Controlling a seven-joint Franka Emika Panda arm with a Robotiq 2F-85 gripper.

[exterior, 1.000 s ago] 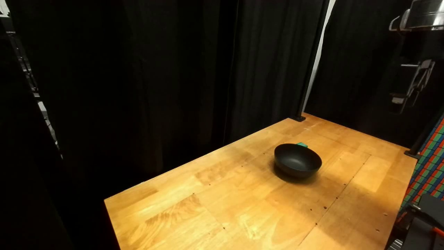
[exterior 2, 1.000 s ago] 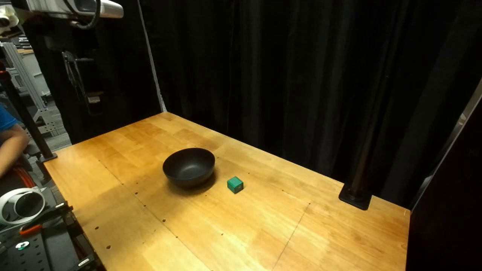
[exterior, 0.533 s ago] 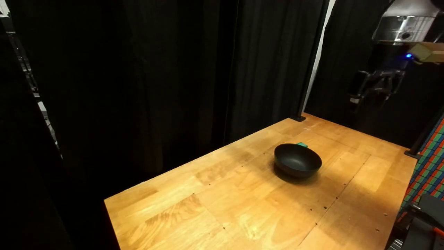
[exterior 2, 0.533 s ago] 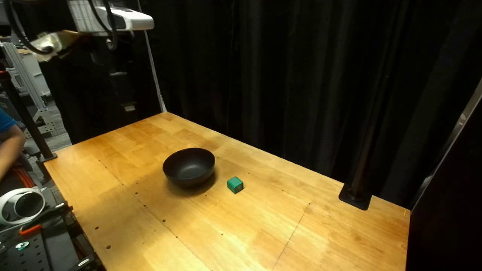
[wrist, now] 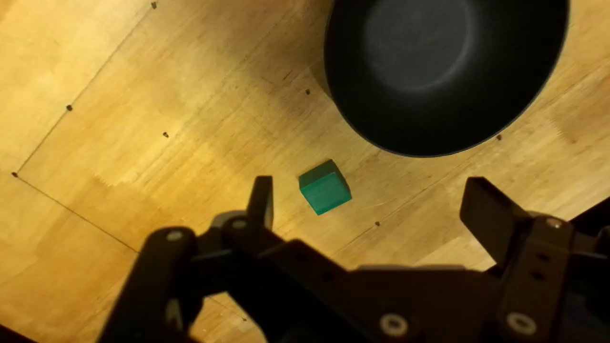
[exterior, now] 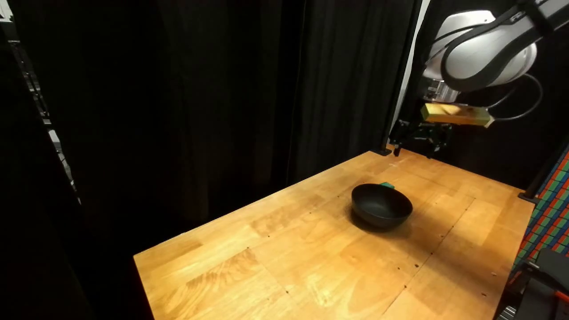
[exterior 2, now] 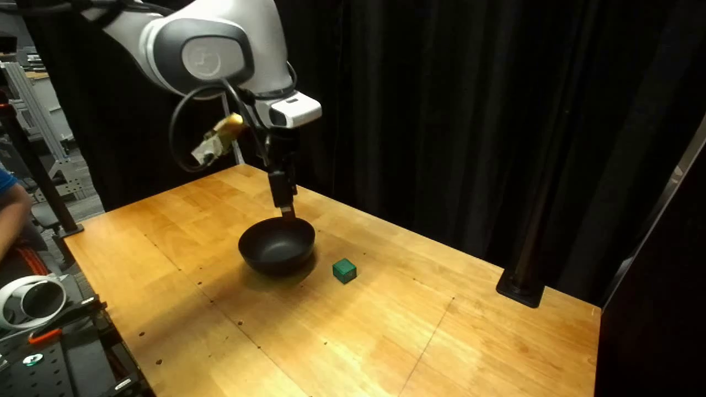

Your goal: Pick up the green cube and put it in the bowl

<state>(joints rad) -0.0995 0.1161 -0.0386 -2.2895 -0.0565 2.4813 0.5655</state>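
The green cube [exterior 2: 345,271] lies on the wooden table beside the bowl, apart from it. It shows in the wrist view [wrist: 326,190], and in an exterior view only its top corner [exterior: 387,185] shows behind the bowl's rim. The round black bowl [exterior 2: 276,245] stands upright and empty; it also shows in an exterior view [exterior: 381,206] and at the top of the wrist view [wrist: 429,119]. My gripper [wrist: 371,179] is open with nothing between its fingers. It points down above the table [exterior: 413,153]. In the wrist view the cube appears between the fingertips' lines, nearer the left finger.
The wooden table [exterior 2: 386,331] has black curtains behind it. A dark pole on a square base [exterior 2: 521,286] stands at the table's edge. A black bench with a white ring-shaped part [exterior 2: 33,303] and a person's arm [exterior 2: 14,209] are beside the table.
My arm has swung in over the table and come lower, closer to the bowl and cube. The gripper has turned. The cube and bowl have not moved.
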